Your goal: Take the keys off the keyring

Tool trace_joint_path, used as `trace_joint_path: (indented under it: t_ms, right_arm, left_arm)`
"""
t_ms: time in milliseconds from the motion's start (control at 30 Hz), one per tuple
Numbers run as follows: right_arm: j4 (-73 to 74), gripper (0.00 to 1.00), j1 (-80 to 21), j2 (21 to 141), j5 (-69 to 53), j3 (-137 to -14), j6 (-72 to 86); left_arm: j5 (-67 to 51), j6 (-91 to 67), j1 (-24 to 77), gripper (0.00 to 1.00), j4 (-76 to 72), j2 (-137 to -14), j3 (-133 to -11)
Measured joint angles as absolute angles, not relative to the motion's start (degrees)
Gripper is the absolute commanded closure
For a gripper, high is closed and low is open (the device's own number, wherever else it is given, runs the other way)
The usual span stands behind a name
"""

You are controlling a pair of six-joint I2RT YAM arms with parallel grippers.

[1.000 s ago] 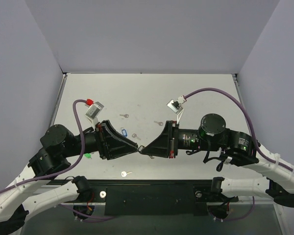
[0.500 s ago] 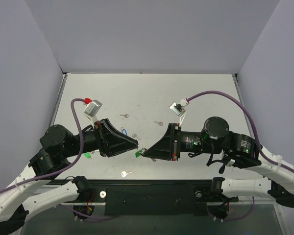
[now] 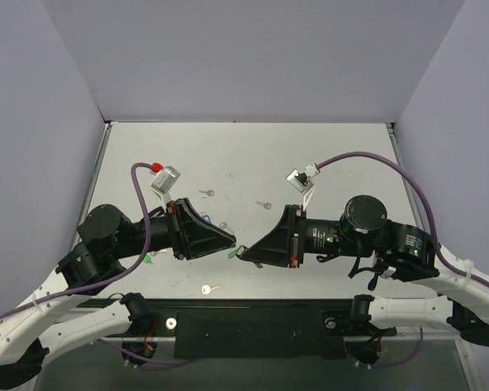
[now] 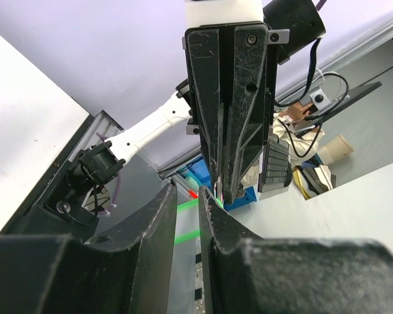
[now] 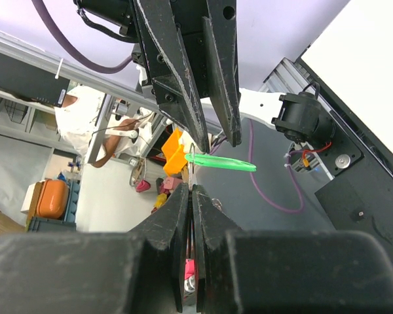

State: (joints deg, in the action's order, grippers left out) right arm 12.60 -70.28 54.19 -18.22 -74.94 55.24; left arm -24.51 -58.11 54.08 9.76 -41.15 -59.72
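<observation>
The keyring's light-green tag (image 5: 221, 162) hangs flat from a thin metal ring (image 5: 192, 155) at the tip of my right gripper (image 5: 192, 188), which is shut on the ring's metal. I cannot tell whether a key is in its jaws. From above, the tag (image 3: 231, 256) shows just off the right gripper (image 3: 241, 253), held above the table. My left gripper (image 3: 235, 243) faces it tip to tip. Its jaws stand a little apart and empty (image 4: 187, 190), just above the tag in the right wrist view (image 5: 217, 145). Loose silver keys (image 3: 209, 288) lie on the table.
More keys lie at the middle (image 3: 263, 204), at the back (image 3: 205, 193) and by the left gripper (image 3: 224, 226). A blue tag (image 3: 205, 220) and a brighter green tag (image 3: 147, 258) lie by the left arm. Purple cables arch over both wrists.
The two gripper tips have stayed slightly apart. The green tag has come into sight at the right gripper's tip. The left arm has shifted a little to the right.
</observation>
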Motion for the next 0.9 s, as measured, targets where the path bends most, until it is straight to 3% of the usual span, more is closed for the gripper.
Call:
trace_joint_path:
  t_ms: [200, 500, 900]
  right_arm:
    - [12.64, 1.0, -70.63, 54.19, -18.11, -74.87, 55.0]
    - [14.39, 1.0, -71.0, 54.19, -17.17, -74.87, 54.04]
    - [15.75, 1.0, -71.72, 54.26, -16.56, -74.87, 53.25]
  left_arm:
    - [-24.8, -58.08, 54.52, 0.69, 9.61, -41.23, -59.57]
    - [-21.87, -56.01, 54.65, 0.49, 13.96, -40.14, -61.1]
    - [-24.77, -53.04, 54.65, 0.49, 14.92, -41.32, -63.88]
